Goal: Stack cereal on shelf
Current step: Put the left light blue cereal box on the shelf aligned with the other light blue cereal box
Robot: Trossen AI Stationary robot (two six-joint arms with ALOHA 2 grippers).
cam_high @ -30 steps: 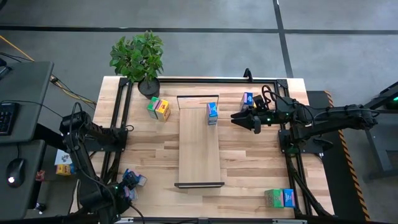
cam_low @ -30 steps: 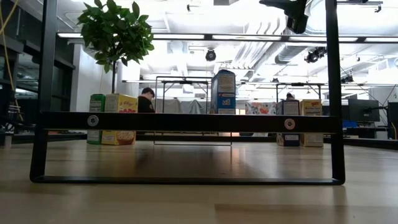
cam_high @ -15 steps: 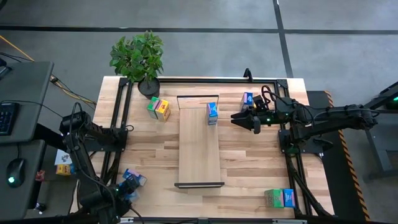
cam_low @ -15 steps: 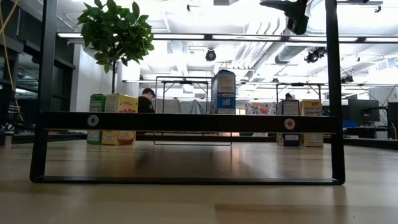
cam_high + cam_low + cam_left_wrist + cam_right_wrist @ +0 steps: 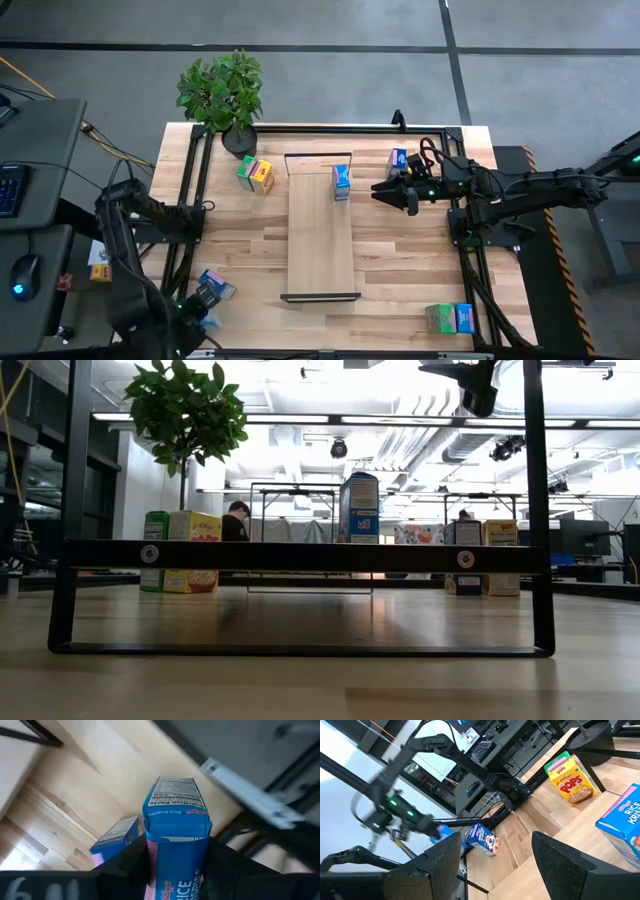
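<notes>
The shelf (image 5: 320,225) lies along the middle of the table, and one blue cereal box (image 5: 341,182) stands on its far end. My left gripper (image 5: 200,302) is at the table's near left corner, shut on a blue cereal box (image 5: 175,827). That box also shows in the right wrist view (image 5: 445,832). A second blue box (image 5: 117,837) sits on the table beside it. My right gripper (image 5: 393,193) hangs open and empty to the right of the shelf's far end, beside another blue box (image 5: 398,160). My left gripper pinches the blue cereal box between its two fingers, on two opposite sides (image 5: 150,851) of the box's rear part. The box's printed end (image 5: 175,800) sticks out past the fingertips. In the right wrist view the box is lifted clear of the table.
A green box (image 5: 246,171) and a yellow box (image 5: 263,177) stand left of the shelf's far end. A green box (image 5: 437,318) and a blue box (image 5: 463,317) stand at the near right corner. A potted plant (image 5: 222,95) is at the far left corner.
My left arm has shifted at the near left corner, and its gripper has closed on the blue box. My right arm has kept still.
</notes>
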